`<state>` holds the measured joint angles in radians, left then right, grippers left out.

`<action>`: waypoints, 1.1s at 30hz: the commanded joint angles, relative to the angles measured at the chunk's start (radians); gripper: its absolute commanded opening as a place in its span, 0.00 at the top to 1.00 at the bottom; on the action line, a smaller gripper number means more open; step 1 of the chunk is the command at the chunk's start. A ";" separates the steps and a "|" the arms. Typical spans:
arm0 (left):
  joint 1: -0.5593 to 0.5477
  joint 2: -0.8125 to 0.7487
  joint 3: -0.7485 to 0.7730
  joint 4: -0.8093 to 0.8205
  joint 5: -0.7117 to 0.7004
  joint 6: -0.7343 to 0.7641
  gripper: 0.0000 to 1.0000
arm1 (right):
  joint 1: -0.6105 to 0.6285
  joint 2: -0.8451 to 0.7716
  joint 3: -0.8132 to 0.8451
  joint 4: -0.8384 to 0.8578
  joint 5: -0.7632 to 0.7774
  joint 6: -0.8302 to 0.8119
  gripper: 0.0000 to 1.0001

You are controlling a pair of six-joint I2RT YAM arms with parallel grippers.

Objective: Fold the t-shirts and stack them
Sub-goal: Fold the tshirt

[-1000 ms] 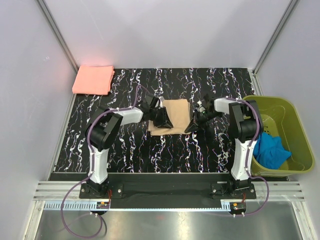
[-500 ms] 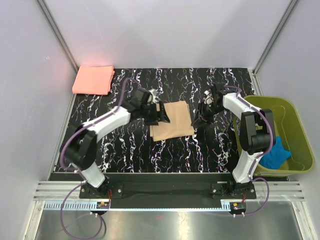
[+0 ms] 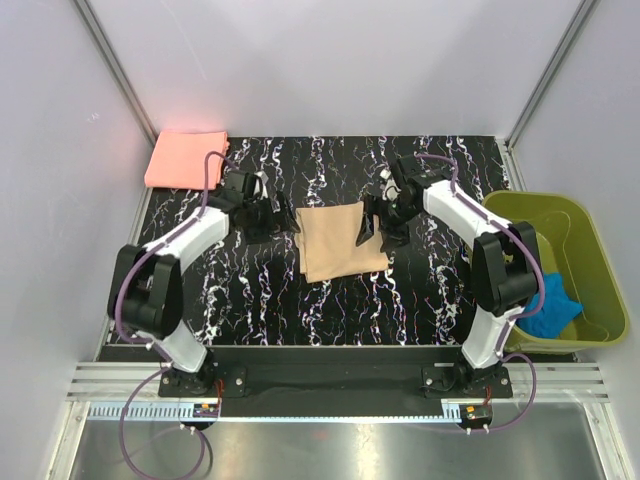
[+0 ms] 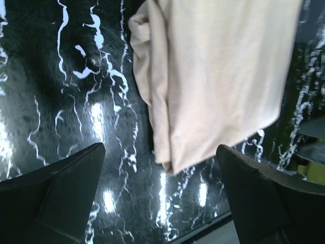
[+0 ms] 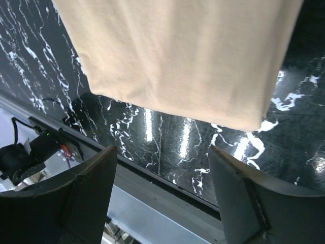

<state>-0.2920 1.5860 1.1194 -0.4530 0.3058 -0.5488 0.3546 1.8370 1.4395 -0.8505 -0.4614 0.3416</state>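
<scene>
A tan-beige t-shirt (image 3: pixel 343 243) lies folded flat in the middle of the black marbled table (image 3: pixel 260 300). A salmon-pink t-shirt (image 3: pixel 186 159) lies folded at the back left corner. My left gripper (image 3: pixel 281 217) hovers just off the tan shirt's back left edge, open and empty. My right gripper (image 3: pixel 376 228) hovers over its back right edge, also open and empty. In the left wrist view the tan shirt (image 4: pixel 218 76) lies beyond the spread fingers (image 4: pixel 66 198). In the right wrist view the shirt (image 5: pixel 177 56) fills the top, with its fingers (image 5: pixel 254 198) apart below it.
An olive-green basket (image 3: pixel 590 250) stands off the table's right edge with a blue cloth (image 3: pixel 548 305) in it. White walls and metal posts close in the back and sides. The arm bases sit on the rail at the near edge.
Both grippers opened and let go of the tan shirt, then rose, the left one also moving off to the left. The shirt now lies flat, folded.
</scene>
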 commanded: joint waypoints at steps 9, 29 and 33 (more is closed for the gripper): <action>0.013 0.279 0.069 0.353 0.041 0.015 0.01 | -0.009 -0.196 -0.137 0.018 0.040 0.002 0.20; 0.022 0.016 0.037 0.084 -0.189 0.000 0.01 | 0.193 -0.249 -0.175 0.237 0.301 -0.206 0.00; 0.042 -0.177 0.036 -0.044 -0.280 -0.011 0.01 | 0.371 -0.260 -0.218 0.425 0.513 -0.375 0.00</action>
<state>-0.2699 1.5780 1.1397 -0.4000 0.1429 -0.5716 0.6258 1.6363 1.2556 -0.6197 -0.1421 0.1379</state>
